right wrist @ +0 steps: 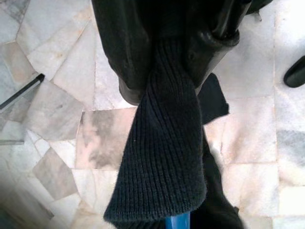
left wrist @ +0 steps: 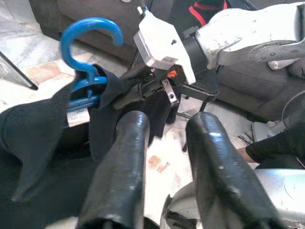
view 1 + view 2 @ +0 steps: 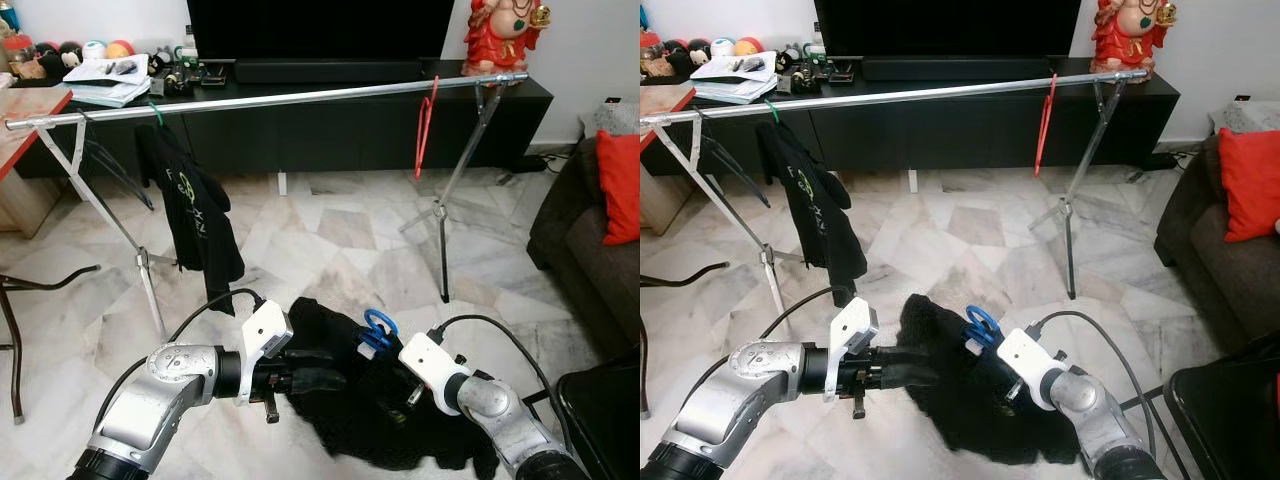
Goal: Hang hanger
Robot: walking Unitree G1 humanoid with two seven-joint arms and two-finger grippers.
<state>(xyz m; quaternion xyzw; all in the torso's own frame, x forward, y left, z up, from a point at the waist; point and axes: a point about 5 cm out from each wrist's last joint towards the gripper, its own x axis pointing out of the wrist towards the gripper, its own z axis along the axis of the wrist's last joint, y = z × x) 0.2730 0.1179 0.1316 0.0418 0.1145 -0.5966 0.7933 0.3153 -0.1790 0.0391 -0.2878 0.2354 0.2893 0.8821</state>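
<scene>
Right wrist view showed the right claw [image 1: 167, 71] pinching the black sweater [image 3: 400, 420] on its blue hanger [image 3: 378, 328]; left claw [image 2: 167, 167] apparently parted, empty; rail [image 3: 300, 97] unreached.

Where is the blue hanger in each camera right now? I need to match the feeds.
Left eye view: blue hanger low centre, between both arms, above the black garment.
Right eye view: low centre, by the right wrist.
Left wrist view: hook upper left.
Right wrist view: blue sliver at bottom edge.
Shared landmark: the black garment.
</scene>
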